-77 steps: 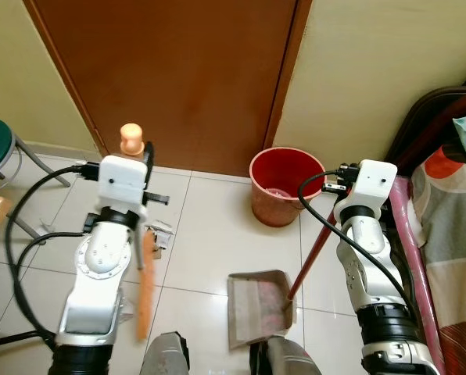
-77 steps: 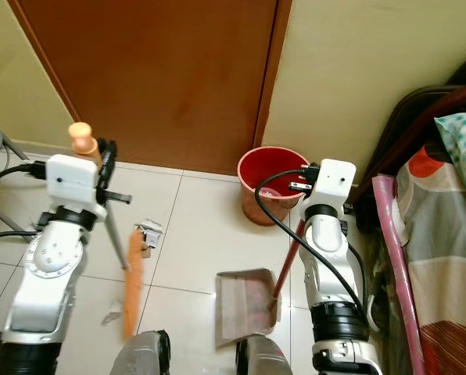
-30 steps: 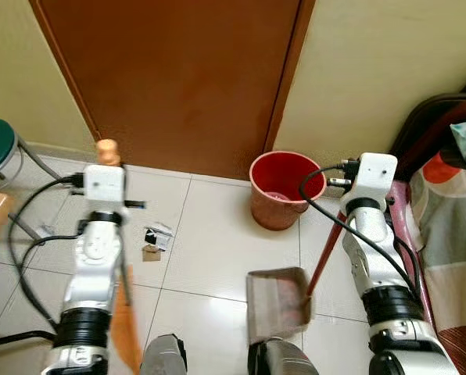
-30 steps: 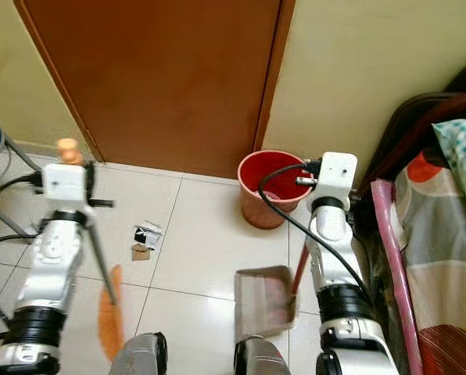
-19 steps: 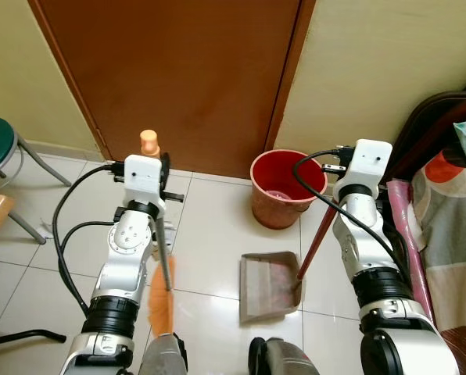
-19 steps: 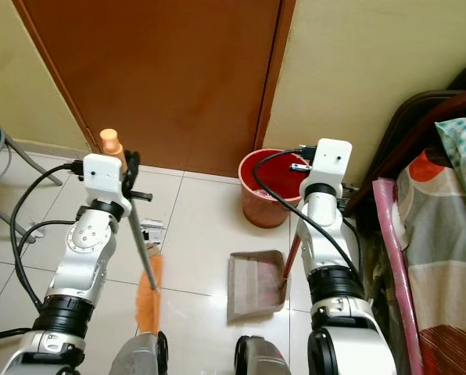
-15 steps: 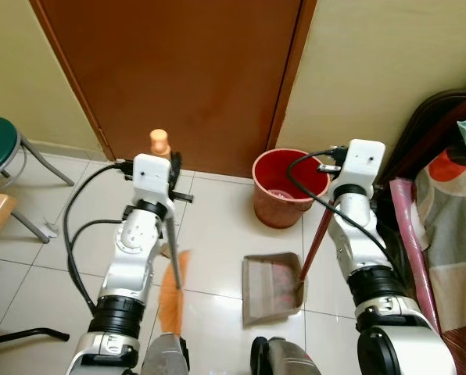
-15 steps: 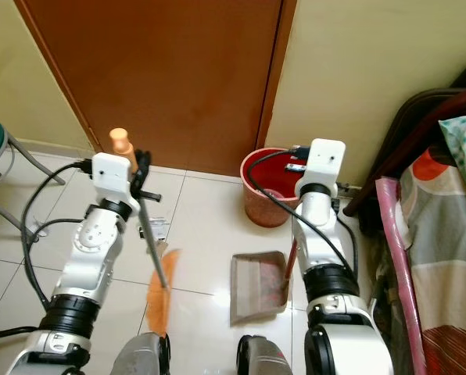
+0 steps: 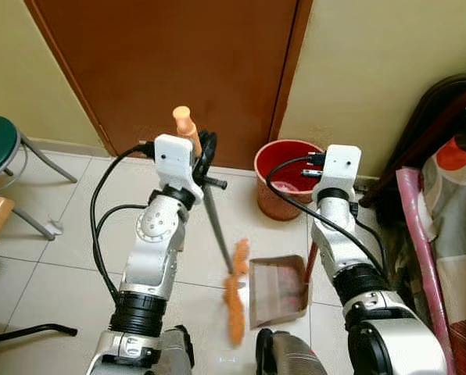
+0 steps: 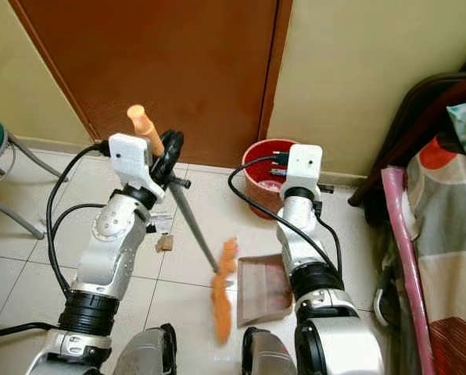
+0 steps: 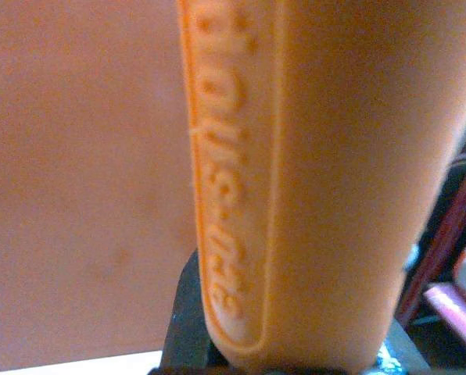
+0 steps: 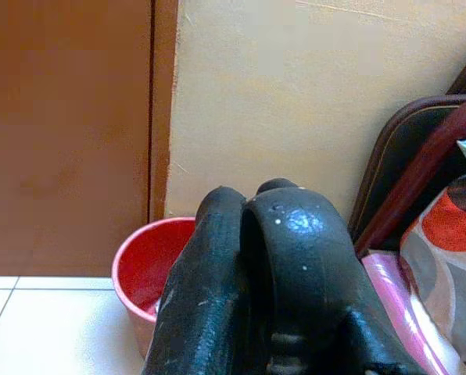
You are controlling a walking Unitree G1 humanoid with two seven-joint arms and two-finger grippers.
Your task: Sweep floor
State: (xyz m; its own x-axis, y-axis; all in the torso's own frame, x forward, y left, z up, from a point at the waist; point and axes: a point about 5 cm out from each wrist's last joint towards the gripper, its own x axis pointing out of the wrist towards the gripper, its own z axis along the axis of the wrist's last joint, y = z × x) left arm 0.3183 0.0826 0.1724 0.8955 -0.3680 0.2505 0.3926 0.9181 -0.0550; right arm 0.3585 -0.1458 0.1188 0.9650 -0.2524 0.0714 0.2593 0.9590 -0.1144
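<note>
Left tool (image 9: 195, 148) clamped on orange-bristled broom (image 9: 234, 301); right tool (image 9: 327, 164) clamped on brown dustpan (image 9: 278, 291). Best sweeping low toward three o'clock, pan flat.

Broom head (image 9: 234, 291) just left of dustpan (image 9: 277, 291), bucket (image 9: 282, 176) behind

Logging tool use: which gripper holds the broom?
The left gripper: it grasps the orange-handled broom, whose bristles meet the dustpan that the right gripper holds.
</note>
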